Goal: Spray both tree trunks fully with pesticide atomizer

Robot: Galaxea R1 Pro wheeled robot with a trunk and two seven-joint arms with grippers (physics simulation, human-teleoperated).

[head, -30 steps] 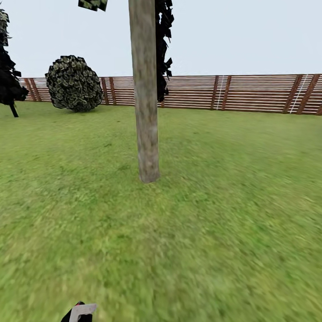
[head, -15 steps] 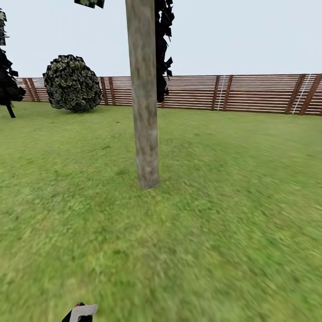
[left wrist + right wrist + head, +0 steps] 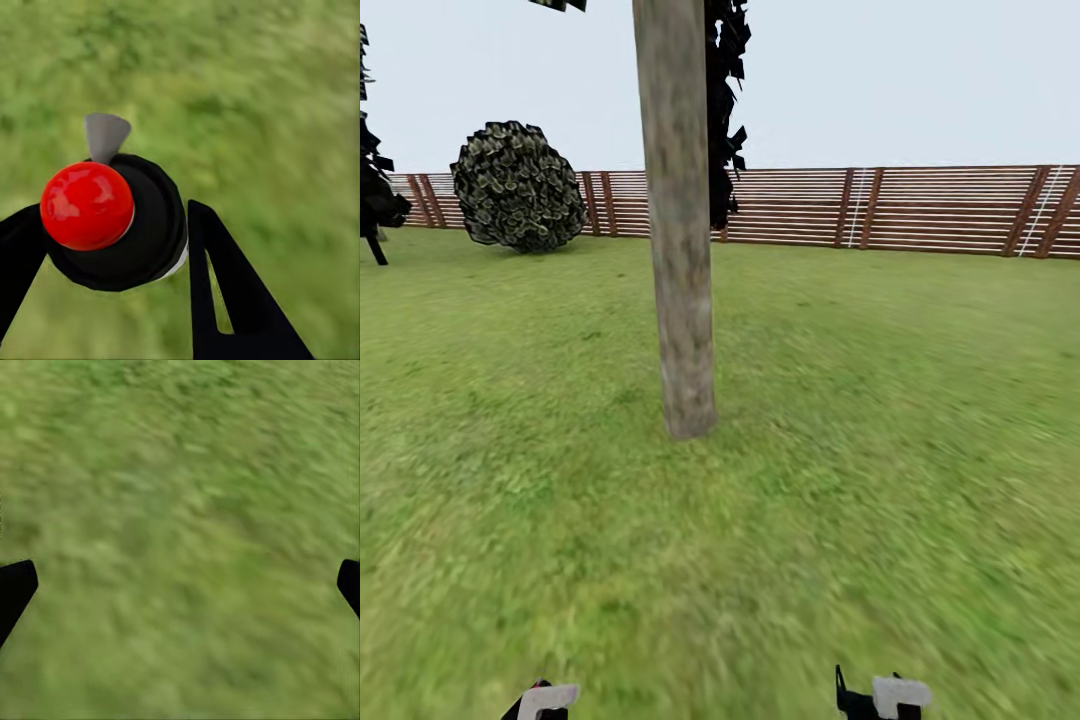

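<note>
A thick grey-brown tree trunk (image 3: 682,260) rises from the lawn straight ahead of me in the head view, its base a few steps away; only a scrap of its dark leaves shows at the top edge. In the left wrist view the pesticide atomizer (image 3: 112,217), a black body with a red ball top and a grey nozzle, sits between the black fingers (image 3: 225,292) of my left gripper (image 3: 112,211), which is shut on it above grass. My right gripper (image 3: 180,585) is open, its fingertips wide apart with only lawn between them. Both arm ends peek in at the head view's lower edge.
A round bush (image 3: 517,186) stands at the back left before the brown slat fence (image 3: 920,210). A narrow black-leaved tree (image 3: 375,205) is at the far left, and more black foliage (image 3: 725,110) hangs behind the trunk. Open lawn (image 3: 900,420) lies all around.
The view has moved closer to the trunk, which looks larger and its base lower. My right arm's end has come into sight at the lower edge.
</note>
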